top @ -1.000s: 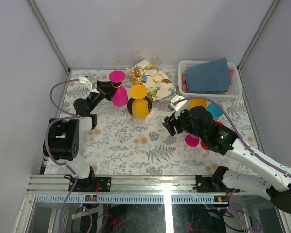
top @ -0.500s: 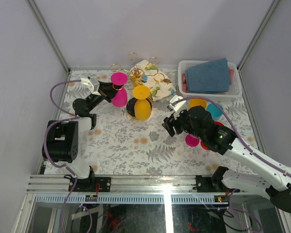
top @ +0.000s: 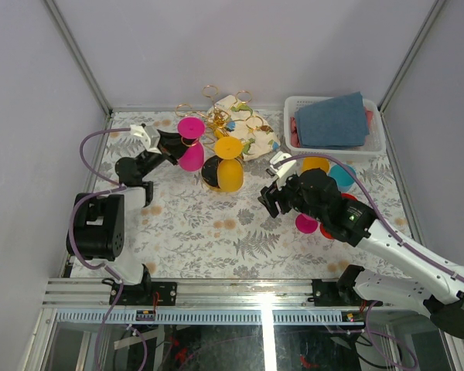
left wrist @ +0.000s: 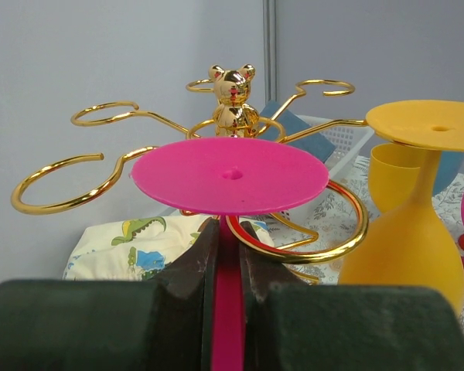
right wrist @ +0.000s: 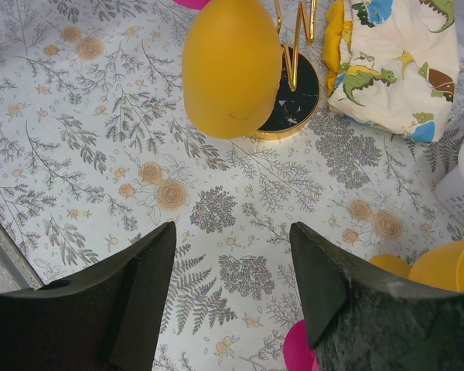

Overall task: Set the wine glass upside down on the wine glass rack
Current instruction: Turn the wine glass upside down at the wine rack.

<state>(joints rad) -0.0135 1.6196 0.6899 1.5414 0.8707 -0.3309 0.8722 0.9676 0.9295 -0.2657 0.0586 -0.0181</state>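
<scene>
My left gripper (left wrist: 227, 263) is shut on the stem of a pink wine glass (left wrist: 230, 174), held upside down with its flat foot on top. The stem stands right beside a curled loop arm (left wrist: 329, 241) of the gold wine glass rack (left wrist: 232, 97); whether they touch I cannot tell. From above, the pink wine glass (top: 190, 144) and left gripper (top: 170, 144) are at the left of the wine glass rack (top: 219, 116). A yellow glass (top: 226, 168) hangs upside down on the rack. My right gripper (right wrist: 232, 255) is open over the tablecloth, holding nothing.
A dinosaur-print cloth (top: 251, 133) lies behind the rack. A white basket (top: 377, 144) with folded blue and red cloths sits at the back right. Yellow, teal and pink glasses (top: 325, 166) stand by the right arm. The rack's black base (right wrist: 294, 100) lies ahead of the right gripper.
The left gripper has carried the pink glass a little to the right, and the rack's loop arm has moved along with it. The right arm has hardly moved.
</scene>
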